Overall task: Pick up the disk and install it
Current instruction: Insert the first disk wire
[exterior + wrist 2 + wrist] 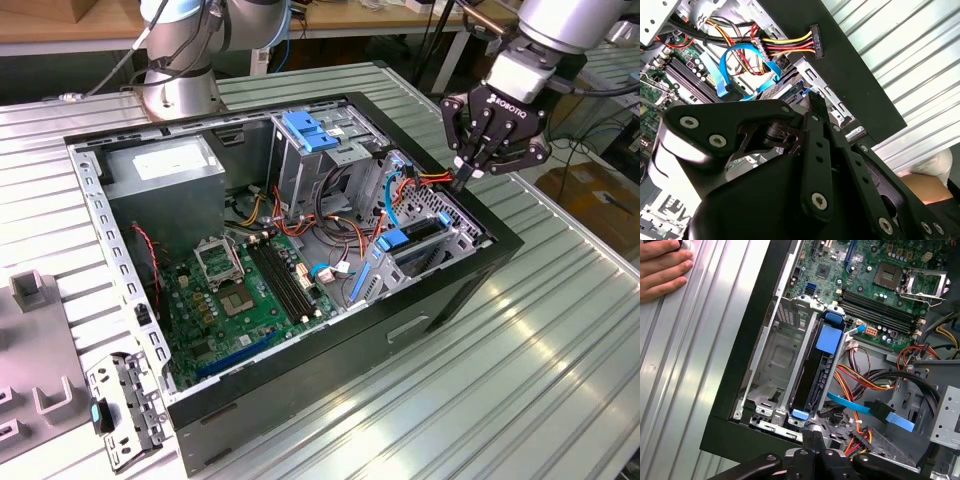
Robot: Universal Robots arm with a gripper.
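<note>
A black gripper [463, 180] was mounted on a silver-grey arm [560, 22], with a pale grey collar [520, 72] between them and white lettering printed across the gripper's body. Its black fingers [811, 165] were built from linked bars, fastened with silver screws [819, 201]. A black cable [600, 88] was led off at three o'clock of the wrist. The arm's base [178, 95] was finished in silver.
</note>
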